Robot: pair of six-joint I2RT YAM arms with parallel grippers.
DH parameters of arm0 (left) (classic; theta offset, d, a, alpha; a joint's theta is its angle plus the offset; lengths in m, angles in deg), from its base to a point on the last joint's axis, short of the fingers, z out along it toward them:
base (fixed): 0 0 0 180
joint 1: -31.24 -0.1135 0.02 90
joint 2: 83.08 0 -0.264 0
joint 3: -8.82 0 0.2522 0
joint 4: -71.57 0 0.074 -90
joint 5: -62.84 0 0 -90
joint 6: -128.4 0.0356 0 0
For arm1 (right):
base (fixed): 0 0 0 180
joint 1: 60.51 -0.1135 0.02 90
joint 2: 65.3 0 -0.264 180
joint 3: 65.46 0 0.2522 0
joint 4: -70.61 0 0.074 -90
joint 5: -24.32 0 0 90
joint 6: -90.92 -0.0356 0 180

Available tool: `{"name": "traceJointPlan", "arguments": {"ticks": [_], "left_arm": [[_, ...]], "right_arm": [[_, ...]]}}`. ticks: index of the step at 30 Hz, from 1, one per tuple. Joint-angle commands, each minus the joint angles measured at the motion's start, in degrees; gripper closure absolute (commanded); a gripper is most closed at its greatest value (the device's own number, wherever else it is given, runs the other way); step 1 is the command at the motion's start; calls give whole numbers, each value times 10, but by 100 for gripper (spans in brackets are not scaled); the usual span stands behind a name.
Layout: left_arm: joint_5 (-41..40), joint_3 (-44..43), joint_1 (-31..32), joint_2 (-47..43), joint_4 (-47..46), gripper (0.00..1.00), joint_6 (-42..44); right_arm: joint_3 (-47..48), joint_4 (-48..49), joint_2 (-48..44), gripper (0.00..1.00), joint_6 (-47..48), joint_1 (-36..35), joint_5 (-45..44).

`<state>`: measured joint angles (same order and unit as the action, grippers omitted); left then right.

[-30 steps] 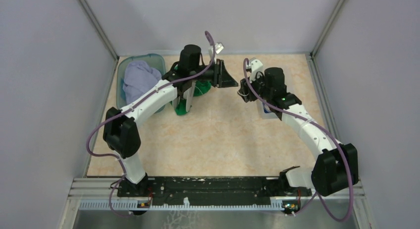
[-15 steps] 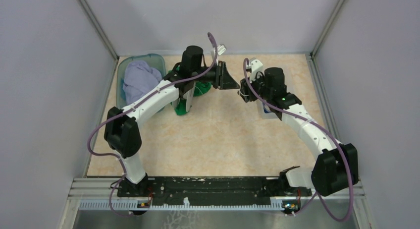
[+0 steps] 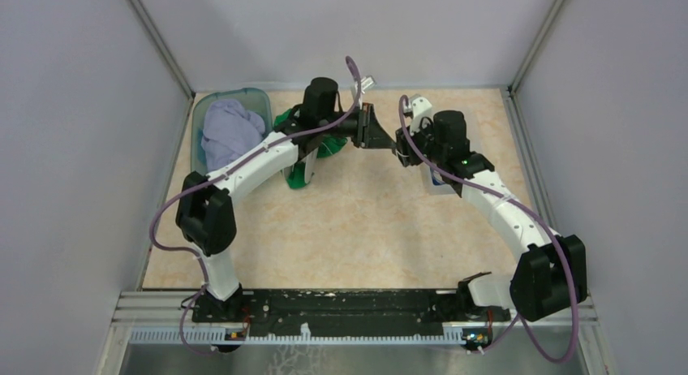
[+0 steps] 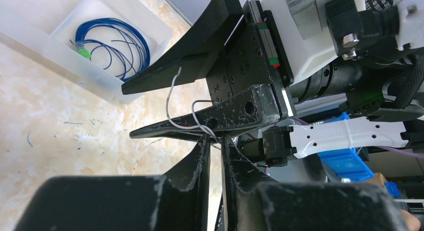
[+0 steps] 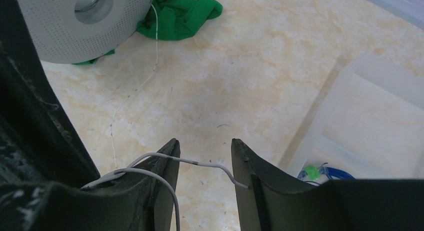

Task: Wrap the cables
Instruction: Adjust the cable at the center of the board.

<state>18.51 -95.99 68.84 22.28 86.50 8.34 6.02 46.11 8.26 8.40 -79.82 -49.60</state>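
A whitish cable (image 5: 200, 162) hangs between the two grippers near the back middle of the table. My left gripper (image 4: 215, 138) is shut on one part of it (image 4: 172, 98) and sits right against the right gripper (image 3: 402, 140). My right gripper (image 5: 202, 146) is open, and the cable lies over its left finger, with its end touching the right finger. A hair-thin strand (image 5: 150, 76) runs from the pale spool (image 5: 85, 16) across the table. The dark blue cable (image 4: 112, 41) with a green bit (image 4: 82, 52) lies coiled in a clear tray (image 4: 65, 58).
A blue bin (image 3: 199, 115) holding a lilac cloth (image 3: 227, 127) stands at the back left. A green cloth (image 3: 304, 152) lies beside it under the left arm. The clear tray (image 3: 442, 183) sits under the right arm. Grey walls close in three sides.
My left gripper has moved right toward the right gripper, closing the gap between them. The right arm has stayed in place.
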Motion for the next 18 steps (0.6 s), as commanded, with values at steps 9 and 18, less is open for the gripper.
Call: {"name": "traceJointPlan", "arguments": {"ticks": [9,18], "left_arm": [[26,5,11,20,-55,91,-57],[-3,23,9,-3,-46,100,-22]], "right_arm": [[-2,47,-27,58,-17,-11,-12],[-7,42,-45,58,-16,-10,-23]]}}
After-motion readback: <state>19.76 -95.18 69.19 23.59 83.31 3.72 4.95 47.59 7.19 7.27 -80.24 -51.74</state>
